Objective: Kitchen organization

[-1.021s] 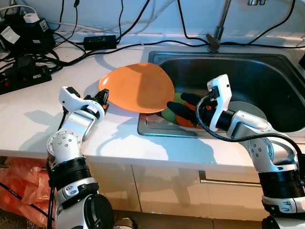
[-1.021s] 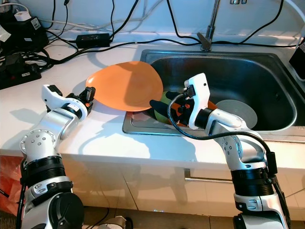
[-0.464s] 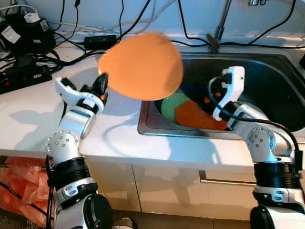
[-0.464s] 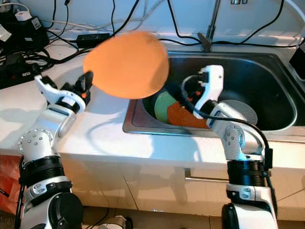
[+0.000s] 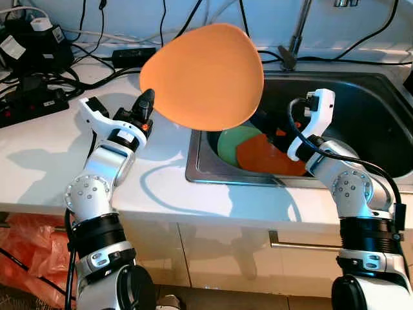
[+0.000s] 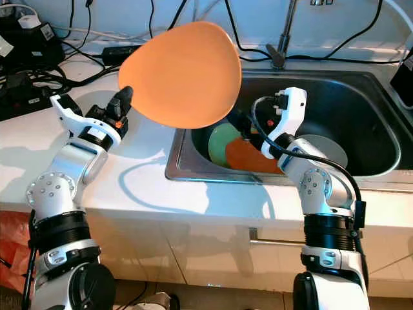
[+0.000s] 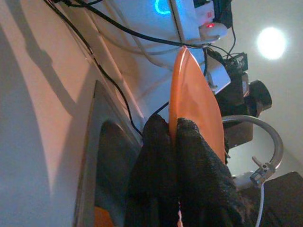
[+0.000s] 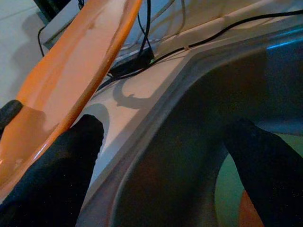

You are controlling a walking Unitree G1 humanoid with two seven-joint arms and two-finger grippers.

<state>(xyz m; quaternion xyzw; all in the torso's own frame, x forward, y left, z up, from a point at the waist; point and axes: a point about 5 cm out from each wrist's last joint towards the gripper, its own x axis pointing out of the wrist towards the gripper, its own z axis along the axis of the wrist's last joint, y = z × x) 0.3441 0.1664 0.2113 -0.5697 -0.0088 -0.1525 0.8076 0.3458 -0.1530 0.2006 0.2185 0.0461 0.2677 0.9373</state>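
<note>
plate: round orange plastic plate (image 5: 203,76) is held tilted above steel sink (image 5: 361,97) left rim
left gripper (image 5: 144,106): clamped on plate's left edge
right gripper (image 8: 165,161): spread, unladen, above sink

We count three plates: one large orange plate (image 5: 203,76) raised over the counter (image 5: 45,155) edge, and two lying in the sink (image 5: 361,97), one green plate (image 5: 233,139) and one smaller orange plate (image 5: 264,155) overlapping it at about 4 o'clock. One grey round dish (image 6: 321,150) lies further in. One tap (image 5: 295,32) stands at 12 o'clock. We see two arms.
</note>
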